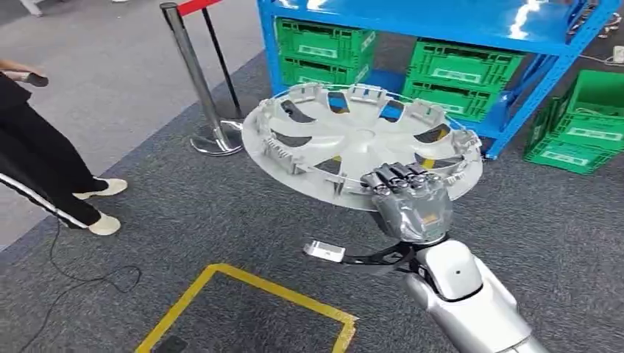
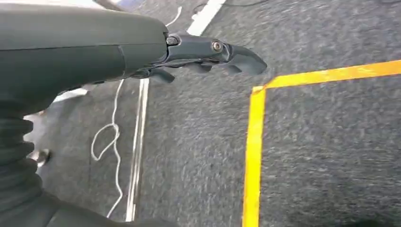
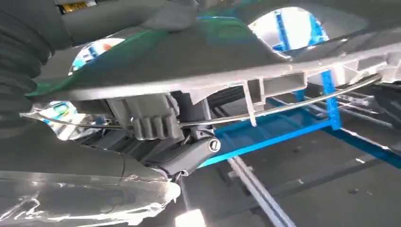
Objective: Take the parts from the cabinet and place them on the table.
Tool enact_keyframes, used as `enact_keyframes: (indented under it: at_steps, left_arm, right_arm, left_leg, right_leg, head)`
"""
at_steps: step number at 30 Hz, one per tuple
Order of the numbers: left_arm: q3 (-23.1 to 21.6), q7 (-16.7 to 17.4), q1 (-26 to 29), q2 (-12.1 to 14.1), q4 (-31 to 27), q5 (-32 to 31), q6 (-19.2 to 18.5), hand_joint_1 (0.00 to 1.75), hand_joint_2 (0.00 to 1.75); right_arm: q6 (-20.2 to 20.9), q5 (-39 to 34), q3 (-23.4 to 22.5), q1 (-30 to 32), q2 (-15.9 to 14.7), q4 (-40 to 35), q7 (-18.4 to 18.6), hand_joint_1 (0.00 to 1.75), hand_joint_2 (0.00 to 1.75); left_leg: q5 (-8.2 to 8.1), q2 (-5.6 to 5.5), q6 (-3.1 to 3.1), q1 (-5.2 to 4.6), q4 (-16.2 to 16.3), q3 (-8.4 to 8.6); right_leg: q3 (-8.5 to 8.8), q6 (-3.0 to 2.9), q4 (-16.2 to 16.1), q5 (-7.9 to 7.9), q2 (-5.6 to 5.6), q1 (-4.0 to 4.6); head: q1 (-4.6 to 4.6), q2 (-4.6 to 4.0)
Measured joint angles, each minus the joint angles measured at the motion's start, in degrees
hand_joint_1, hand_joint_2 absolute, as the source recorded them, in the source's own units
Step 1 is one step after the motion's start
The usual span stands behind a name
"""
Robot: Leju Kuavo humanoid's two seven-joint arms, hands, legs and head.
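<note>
A grey wheel cover (image 1: 360,140) is held up in the air by the right hand (image 1: 410,197), whose fingers are curled over the near rim while the disc tilts away toward the blue rack (image 1: 441,29). In the right wrist view the rim of the cover (image 3: 246,75) is seen pinched between the thumb and the darker fingers (image 3: 189,151), with the blue frame of the rack visible behind it. Green crates (image 1: 324,44) are stacked on the lower shelf of the rack, and more green crates (image 1: 581,125) are stood on the floor beside it. The left hand (image 2: 213,54) is hung above grey carpet, nothing is held in it, and its fingers are slightly curled and apart. A yellow floor line (image 2: 255,151) is seen under it. A person's legs (image 1: 44,169) and a metal barrier post (image 1: 195,81) are seen at the left.
</note>
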Motion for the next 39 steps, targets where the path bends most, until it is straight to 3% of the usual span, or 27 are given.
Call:
enact_keyframes:
  at_steps: [1, 3, 5, 6, 7, 8, 11, 12, 13, 15, 16, 17, 18, 20, 21, 22, 26, 27, 28, 29, 31, 32, 33, 35, 36, 37, 39]
  left_arm:
    - [0.00, 0.13, 0.01, -0.02, 0.00, 0.00, -0.07, 0.00, 1.75]
    - [0.02, 0.33, 0.16, -0.02, 0.00, 0.02, -0.24, 0.00, 1.75]
    - [0.02, 0.35, 0.10, 0.00, 0.00, 0.02, -0.35, 0.00, 1.75]
    - [0.02, 0.44, -0.02, -0.02, 0.00, 0.02, -0.39, 0.00, 1.75]
    - [0.02, 0.52, -0.29, -0.07, 0.00, 0.02, -0.61, 0.00, 1.75]
    - [0.02, 0.61, -0.39, -0.04, 0.00, 0.02, -0.79, 0.00, 1.75]
    - [0.02, 1.09, -0.03, -0.04, 0.00, 0.11, -1.22, 0.00, 1.75]
    - [0.02, 1.14, 0.13, -0.13, 0.00, 0.11, -1.29, 0.00, 1.75]
    - [0.04, 1.16, 0.06, 0.00, 0.00, 0.13, -1.31, 0.00, 1.75]
    - [0.07, 1.18, -0.26, 0.11, 0.00, 0.22, -1.51, 0.00, 1.75]
    - [0.07, 1.25, -0.28, 0.13, 0.00, 0.26, -1.84, 0.00, 1.75]
    - [0.07, 1.31, -0.19, 0.13, 0.00, 0.31, -2.01, 0.00, 1.75]
    - [0.09, 1.35, -0.10, 0.13, 0.00, 0.39, -2.23, 0.00, 1.75]
    - [0.13, 1.35, -0.07, 0.13, 0.00, 0.55, -2.30, 0.00, 1.75]
    - [0.15, 1.35, -0.12, 0.15, 0.00, 0.66, -2.43, 0.00, 1.75]
    - [0.22, 1.44, -0.23, 0.31, 0.00, 0.68, -2.62, 0.00, 1.75]
    - [0.42, 1.55, 0.31, 0.55, 0.00, 0.74, -3.06, 0.00, 1.75]
    - [0.50, 1.66, 0.41, 0.52, 0.04, 0.81, -3.24, 0.00, 1.75]
    - [0.52, 1.68, 0.38, 0.46, 0.04, 0.83, -3.30, 0.00, 1.75]
    - [0.68, 1.86, 0.11, 0.44, 0.04, 0.87, -3.43, 0.00, 1.75]
    - [1.03, 2.27, -0.21, 0.46, 0.04, 1.16, -3.85, 0.00, 1.75]
    - [1.09, 2.38, -0.17, 0.46, 0.04, 1.20, -4.00, 0.00, 1.75]
    - [1.16, 2.58, -0.13, 0.46, 0.04, 1.22, -4.20, 0.00, 1.75]
    - [1.31, 2.84, -0.15, 0.48, 0.04, 1.25, -4.35, 0.00, 1.75]
    - [1.33, 3.06, -0.21, 0.50, 0.04, 1.25, -4.42, 0.00, 1.75]
    - [1.33, 3.13, -0.33, 0.48, 0.04, 1.25, -4.50, 0.00, 1.75]
    - [1.38, 3.21, -0.57, 0.48, 0.04, 1.25, -4.72, 0.00, 1.75]
  right_arm:
    - [0.00, 0.00, 0.02, -0.02, 0.00, 0.18, -0.02, 1.75, 1.75]
    - [0.00, 0.00, 0.35, -0.02, 0.00, 0.50, -0.02, 1.75, 1.75]
    - [0.00, 0.00, 0.63, -0.03, 0.00, 0.72, 0.00, 1.75, 1.75]
    - [0.00, -0.02, 0.70, -0.14, 0.00, 0.72, 0.00, 1.75, 1.75]
    - [0.00, -0.07, 0.74, -0.26, 0.00, 0.74, 0.00, 1.75, 1.75]
    - [0.00, -0.11, 0.83, -0.46, 0.00, 0.83, 0.00, 1.75, 1.75]
    - [0.00, -0.26, 1.53, -0.83, 0.02, 1.11, 0.00, 1.75, 1.75]
    - [0.00, -0.26, 1.68, -0.92, 0.02, 1.20, 0.00, 1.75, 1.75]
    - [0.00, -0.31, 1.90, -0.94, 0.02, 1.25, 0.00, 1.75, 1.75]
    - [0.00, -0.39, 2.01, -0.92, 0.00, 1.51, 0.00, 1.75, 1.75]
    - [0.00, -0.44, 2.08, -0.91, 0.00, 1.71, 0.00, 1.75, 1.75]
    - [0.00, -0.48, 2.21, -0.90, 0.00, 1.86, 0.00, 1.75, 1.75]
    - [0.00, -0.53, 2.34, -0.90, 0.00, 1.99, 0.00, 1.75, 1.75]
    - [0.00, -0.55, 2.47, -0.94, 0.00, 2.08, 0.00, 1.75, 1.75]
    - [0.00, -0.59, 2.51, -1.02, 0.00, 2.08, 0.00, 1.75, 1.75]
    - [0.00, -0.66, 2.58, -1.18, 0.00, 2.19, 0.00, 1.75, 1.75]
    - [-0.02, -0.96, 2.89, -1.37, 0.02, 2.23, -0.02, 1.75, 1.75]
    - [-0.02, -1.05, 2.95, -1.44, 0.04, 2.23, -0.02, 1.75, 1.75]
    - [-0.02, -1.14, 2.95, -1.39, 0.07, 2.23, -0.02, 1.75, 1.75]
    - [-0.02, -1.33, 2.95, -1.54, 0.07, 2.25, 0.00, 1.75, 1.75]
    - [-0.02, -1.40, 2.97, -1.58, 0.07, 2.47, 0.00, 1.75, 1.75]
    - [-0.02, -1.40, 3.04, -1.59, 0.07, 2.62, -0.02, 1.75, 1.75]
    - [-0.02, -1.44, 3.13, -1.59, 0.07, 2.71, -0.02, 1.75, 1.75]
    - [-0.02, -1.53, 3.32, -1.64, 0.09, 2.78, -0.02, 1.75, 1.75]
    - [-0.02, -1.60, 3.34, -1.78, 0.11, 2.78, -0.02, 1.75, 1.75]
    - [-0.02, -1.62, 3.34, -1.99, 0.13, 2.78, -0.02, 1.75, 1.75]
    - [-0.02, -1.75, 3.37, -2.27, 0.13, 2.80, -0.02, 1.75, 1.75]
  left_leg:
    - [-1.05, 0.07, -0.22, 0.10, 3.29, -1.27]
    - [0.63, 0.19, -0.39, 0.24, 1.95, 0.09]
    - [4.94, 1.61, -0.32, 0.20, -7.47, 5.86]
    - [6.08, 4.44, -0.26, 0.08, -12.12, 8.80]
    - [5.42, 5.42, 0.16, -0.61, -14.01, 9.22]
    - [5.78, 4.54, 0.96, -0.43, -13.76, 8.68]
    - [6.37, 2.68, 2.33, -0.63, -14.03, 8.14]
    - [6.67, 2.11, 2.78, -0.30, -14.13, 8.05]
    - [6.89, 1.55, 3.15, -0.14, -14.12, 7.83]
    - [7.20, 0.11, 3.58, -0.17, -14.10, 7.33]
    - [7.38, -0.73, 3.61, -0.23, -14.08, 7.13]
    - [7.51, -1.49, 3.57, -0.23, -14.07, 7.02]
    - [7.65, -2.30, 3.45, -0.19, -14.05, 6.91]
    - [7.94, -4.14, 3.03, 0.06, -13.97, 6.84]
    - [8.06, -4.99, 2.77, 0.18, -13.86, 6.76]
    - [8.21, -5.65, 2.34, -0.05, -13.61, 6.28]
    - [9.49, -7.94, 0.74, 0.55, -13.82, 4.94]
    - [8.95, -5.71, 0.64, 0.40, -13.34, 4.66]
    - [7.69, -3.06, 0.45, 0.00, -11.92, 3.99]
    - [4.95, -0.88, 0.14, 0.03, -7.32, 1.84]
    - [0.79, 0.09, -0.09, 0.15, 2.57, -2.52]
    - [0.41, 0.10, -0.12, 0.15, 4.64, -3.41]
    - [1.25, 0.10, -0.12, 0.15, 4.09, -2.84]
    - [5.34, 0.87, 0.09, 0.11, -3.84, 1.68]
    - [7.17, 2.37, 0.23, 0.04, -8.81, 4.65]
    - [7.20, 5.54, 0.14, -0.39, -12.37, 6.83]
    - [7.18, 4.53, 1.18, -0.71, -13.23, 6.42]
  right_leg:
    - [-0.19, 0.03, 0.03, 0.09, -0.83, 0.00]
    - [-0.35, 0.10, 0.09, 0.21, -2.28, -0.02]
    - [-0.42, 0.25, 0.28, 0.25, -3.69, -0.05]
    - [-0.38, 0.55, 0.43, 0.25, -4.29, 0.18]
    - [-0.76, 0.94, 0.86, 0.07, -4.79, 0.68]
    - [-0.84, 1.23, 0.78, 0.25, -5.21, 0.78]
    - [-0.73, 1.99, 0.53, 0.45, -7.14, 0.61]
    - [-1.43, 2.52, 1.46, -0.61, -4.27, 0.28]
    - [-2.62, 2.61, 4.45, -2.98, -1.26, 0.17]
    - [-6.63, 2.60, 14.18, -7.75, 0.59, 0.16]
    - [-8.32, 2.61, 18.15, -9.20, 0.78, 0.21]
    - [-8.80, 2.59, 19.38, -9.24, 0.78, 0.20]
    - [-7.96, 2.54, 18.02, -8.05, 0.78, 0.18]
    - [-2.91, 2.40, 8.61, -3.24, 1.56, -0.12]
    - [0.05, 2.55, 3.24, -1.37, 3.73, -0.50]
    - [0.82, 2.72, 1.42, -2.34, 6.25, -0.75]
    - [0.65, 1.58, 1.36, -1.75, 4.07, -0.40]
    - [0.74, 1.05, 1.10, -1.43, 3.14, -0.60]
    - [0.71, 0.76, 1.05, -1.33, 2.64, -0.54]
    - [0.55, 0.48, 1.05, -1.27, 1.72, -0.37]
    - [0.37, 0.39, 1.06, -1.28, -0.17, -0.21]
    - [0.33, 0.39, 1.06, -1.28, -0.94, -0.21]
    - [0.33, 0.39, 1.06, -1.28, -1.72, -0.22]
    - [0.38, 0.46, 1.07, -1.33, -3.25, -0.22]
    - [0.48, 0.57, 1.07, -1.39, -3.86, -0.21]
    - [0.40, 0.86, 1.11, -1.57, -4.46, 0.28]
    - [0.27, 1.44, 1.25, -1.66, -5.56, 0.63]
  head:
    - [-0.04, 0.00]
    - [-0.06, 0.00]
    - [-0.04, 0.00]
    - [-0.04, 0.00]
    - [-0.28, 0.00]
    - [0.04, 0.00]
    - [-0.09, 0.00]
    - [0.13, 0.00]
    - [0.15, 0.00]
    - [0.37, 0.00]
    - [0.35, 0.00]
    - [0.35, 0.00]
    - [0.37, 0.00]
    - [0.37, 0.00]
    - [0.51, 0.00]
    - [1.12, 0.00]
    - [1.01, 0.00]
    - [1.09, 0.00]
    - [0.32, 0.00]
    - [0.20, 0.00]
    - [0.15, 0.00]
    - [0.13, 0.00]
    - [0.09, 0.00]
    - [0.13, 0.00]
    - [0.11, 0.00]
    - [0.11, 0.00]
    - [0.22, 0.00]
